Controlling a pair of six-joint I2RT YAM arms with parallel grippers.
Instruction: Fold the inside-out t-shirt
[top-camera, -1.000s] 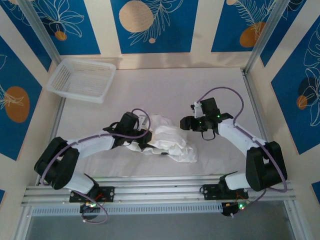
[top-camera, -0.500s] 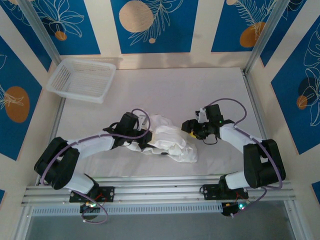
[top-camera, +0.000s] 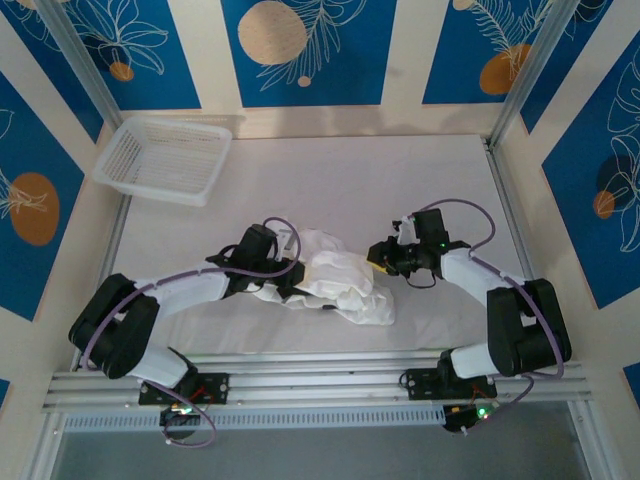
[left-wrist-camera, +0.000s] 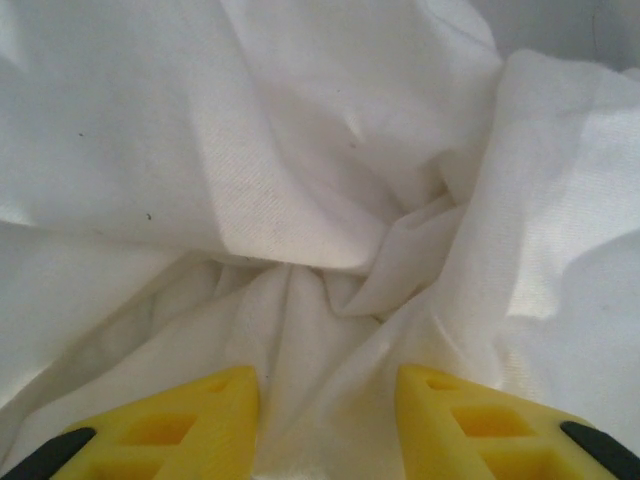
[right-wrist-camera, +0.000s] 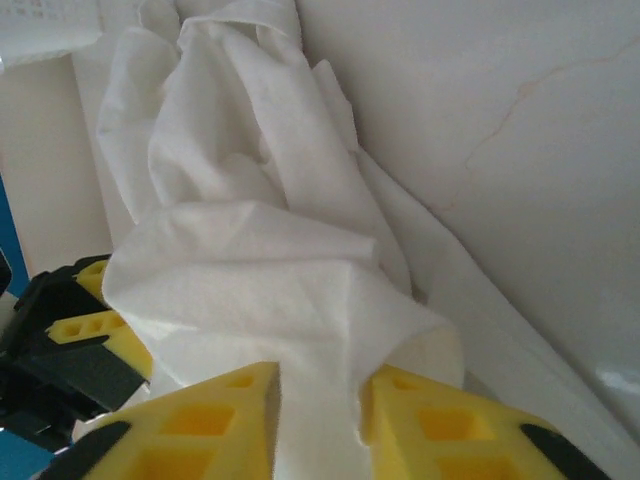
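Note:
The white inside-out t-shirt (top-camera: 345, 285) lies crumpled in a heap at the middle of the table, with a small dark spot (top-camera: 327, 307) at its near edge. At the heap's left side, my left gripper (top-camera: 297, 272) has its yellow fingers (left-wrist-camera: 200, 420) part open over the cloth. My right gripper (top-camera: 376, 265) is at the heap's right edge. Its yellow fingers (right-wrist-camera: 430, 420) stand close together with a fold of the shirt (right-wrist-camera: 250, 270) running down between them. The left gripper's yellow fingers (right-wrist-camera: 95, 335) show beyond the cloth in the right wrist view.
A white mesh basket (top-camera: 165, 160) stands at the far left corner of the table. The table is covered with a white cloth (top-camera: 350, 180). Aluminium posts (top-camera: 520, 70) and patterned walls close in the sides, and a rail (top-camera: 320, 385) runs along the near edge.
My right gripper has come down a little and turned by the shirt's right edge and now has cloth between its fingers. The left arm has stayed put.

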